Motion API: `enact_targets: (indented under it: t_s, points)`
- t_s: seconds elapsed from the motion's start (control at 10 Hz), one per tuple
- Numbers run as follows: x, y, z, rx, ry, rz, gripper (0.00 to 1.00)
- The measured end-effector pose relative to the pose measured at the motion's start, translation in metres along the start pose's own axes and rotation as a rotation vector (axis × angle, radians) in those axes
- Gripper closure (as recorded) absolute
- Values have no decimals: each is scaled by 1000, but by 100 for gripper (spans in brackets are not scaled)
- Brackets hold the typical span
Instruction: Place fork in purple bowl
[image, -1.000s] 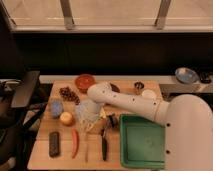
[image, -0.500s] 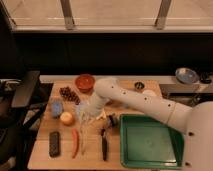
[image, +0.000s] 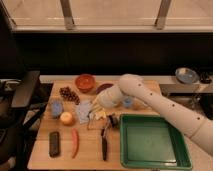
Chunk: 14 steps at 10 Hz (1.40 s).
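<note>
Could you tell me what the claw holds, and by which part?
Cannot be told: the shut claw is raised well above the table beside the green tray.

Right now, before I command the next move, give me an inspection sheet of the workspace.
Surface: wooden table, crowded on its left half.
Job's things: purple bowl at the back, partly hidden by the arm; fork seems to be the slim silver piece under the gripper, held or not unclear.
Clutter: orange-red bowl, carrot, black-handled utensil, green tray.
Gripper: gripper shut, raised well above the table's middle, left of the green tray.
Cables: nothing seen.
Surroundings: silver dish on the ledge at right.
</note>
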<state>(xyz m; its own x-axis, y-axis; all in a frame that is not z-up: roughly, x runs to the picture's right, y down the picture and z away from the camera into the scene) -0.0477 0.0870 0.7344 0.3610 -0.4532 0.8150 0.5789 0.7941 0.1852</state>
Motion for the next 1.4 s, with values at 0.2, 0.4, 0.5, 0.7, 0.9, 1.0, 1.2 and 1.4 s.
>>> enact_targets:
  t_s: [0.2, 0.4, 0.5, 0.7, 0.9, 1.0, 1.2, 1.4]
  points:
    - [17, -19, -27, 107, 45, 24, 100]
    - [31, -30, -41, 174, 75, 45, 100]
    - [31, -30, -40, 173, 74, 44, 100]
    - [30, -31, -39, 172, 72, 43, 100]
    - [30, -31, -39, 172, 71, 44, 100]
    - [30, -30, -38, 170, 73, 46, 100]
    - [38, -33, -45, 193, 99, 67, 100]
    - [61, -48, -53, 227, 128, 88, 100]
